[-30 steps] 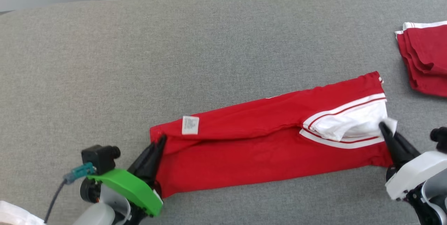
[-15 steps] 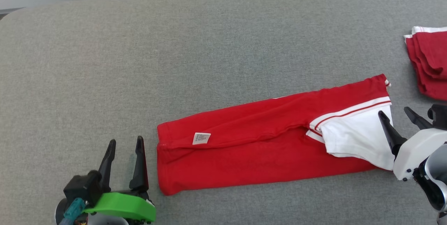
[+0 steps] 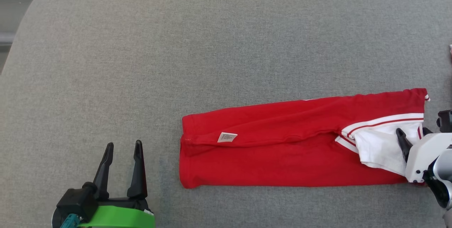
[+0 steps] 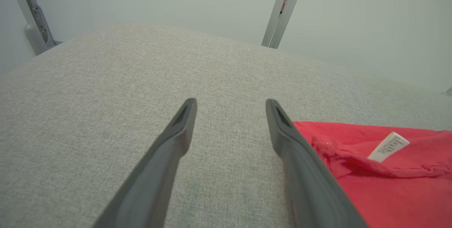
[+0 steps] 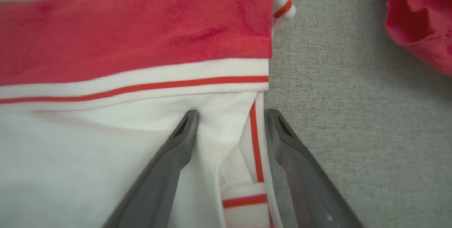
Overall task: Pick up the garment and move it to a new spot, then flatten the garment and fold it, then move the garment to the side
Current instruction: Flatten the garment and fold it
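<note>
My left gripper (image 3: 124, 143) is spread and empty. The long red knit garment with white striped trim (image 3: 282, 143) lies just to its right. My right gripper (image 5: 232, 112), also spread, straddles the garment's white end. Folding looks midway, I judge. Next I'd pinch one end and carry it across.

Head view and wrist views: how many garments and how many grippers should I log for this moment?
Laid-out red garment: 1
Separate red cloth pile: 1
Open grippers, left gripper and right gripper: 2
Total: 4

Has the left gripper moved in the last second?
Yes. The left gripper let go and backed left off the garment's end; bare table shows between.
</note>
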`<state>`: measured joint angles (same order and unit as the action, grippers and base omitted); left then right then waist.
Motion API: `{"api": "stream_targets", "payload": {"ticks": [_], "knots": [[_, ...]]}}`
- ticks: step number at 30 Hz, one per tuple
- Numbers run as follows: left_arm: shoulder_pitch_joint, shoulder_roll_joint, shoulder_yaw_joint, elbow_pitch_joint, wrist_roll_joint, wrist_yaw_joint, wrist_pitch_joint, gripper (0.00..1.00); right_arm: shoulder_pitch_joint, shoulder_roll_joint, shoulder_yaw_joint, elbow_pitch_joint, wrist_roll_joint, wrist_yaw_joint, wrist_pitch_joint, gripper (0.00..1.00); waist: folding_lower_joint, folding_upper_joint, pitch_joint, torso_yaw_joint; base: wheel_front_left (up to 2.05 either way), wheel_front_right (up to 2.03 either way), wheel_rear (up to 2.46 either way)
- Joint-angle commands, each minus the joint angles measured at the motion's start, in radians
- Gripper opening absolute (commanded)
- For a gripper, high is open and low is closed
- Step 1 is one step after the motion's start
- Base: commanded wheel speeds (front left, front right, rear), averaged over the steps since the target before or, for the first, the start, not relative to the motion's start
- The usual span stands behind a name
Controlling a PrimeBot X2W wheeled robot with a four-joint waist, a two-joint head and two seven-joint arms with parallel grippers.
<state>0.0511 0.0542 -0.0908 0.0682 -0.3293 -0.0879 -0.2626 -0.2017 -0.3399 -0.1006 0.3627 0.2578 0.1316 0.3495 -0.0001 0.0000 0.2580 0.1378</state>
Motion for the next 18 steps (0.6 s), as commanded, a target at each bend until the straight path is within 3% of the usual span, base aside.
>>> {"api": "stream_targets", "payload": {"ticks": [1,6,7,8,9,13,18], "knots": [[0.007,-0.002,0.009,0.003,0.004,-0.009,-0.002,1.00,0.001,0.008,0.000,0.044,0.014,-0.002,0.016,1.00,0.0001,0.0000,0.003,0.012,0.00,0.00,0.00],[0.006,-0.004,-0.001,0.007,-0.030,-0.017,-0.002,1.00,-0.003,0.037,0.020,0.123,0.107,-0.002,0.080,1.00,0.0001,0.0000,-0.007,0.029,0.00,0.00,0.00],[0.008,-0.004,-0.002,0.007,-0.037,-0.017,-0.002,1.00,0.000,0.045,0.033,0.122,0.145,0.001,0.080,0.85,0.0001,0.0000,-0.011,0.032,0.00,0.00,0.00],[0.010,-0.004,-0.003,0.005,-0.041,-0.017,-0.002,1.00,0.003,0.054,0.057,0.112,0.200,0.005,0.074,0.07,0.0001,0.0000,-0.015,0.035,0.00,0.00,0.00],[0.013,-0.003,-0.004,0.005,-0.046,-0.014,-0.002,1.00,0.005,0.052,0.061,0.103,0.240,0.005,0.063,0.00,0.0001,0.0000,-0.019,0.037,0.00,0.00,0.00],[0.028,-0.004,-0.014,0.015,-0.056,-0.008,-0.002,1.00,-0.011,-0.021,-0.001,0.088,0.345,-0.001,-0.006,0.00,0.0001,0.0000,-0.042,0.041,0.00,0.00,0.00],[0.045,-0.003,-0.026,0.029,-0.068,-0.008,-0.001,1.00,-0.024,-0.134,-0.116,0.068,0.425,-0.002,0.001,0.00,0.0001,0.0000,-0.080,0.055,0.00,0.00,0.00]]}}
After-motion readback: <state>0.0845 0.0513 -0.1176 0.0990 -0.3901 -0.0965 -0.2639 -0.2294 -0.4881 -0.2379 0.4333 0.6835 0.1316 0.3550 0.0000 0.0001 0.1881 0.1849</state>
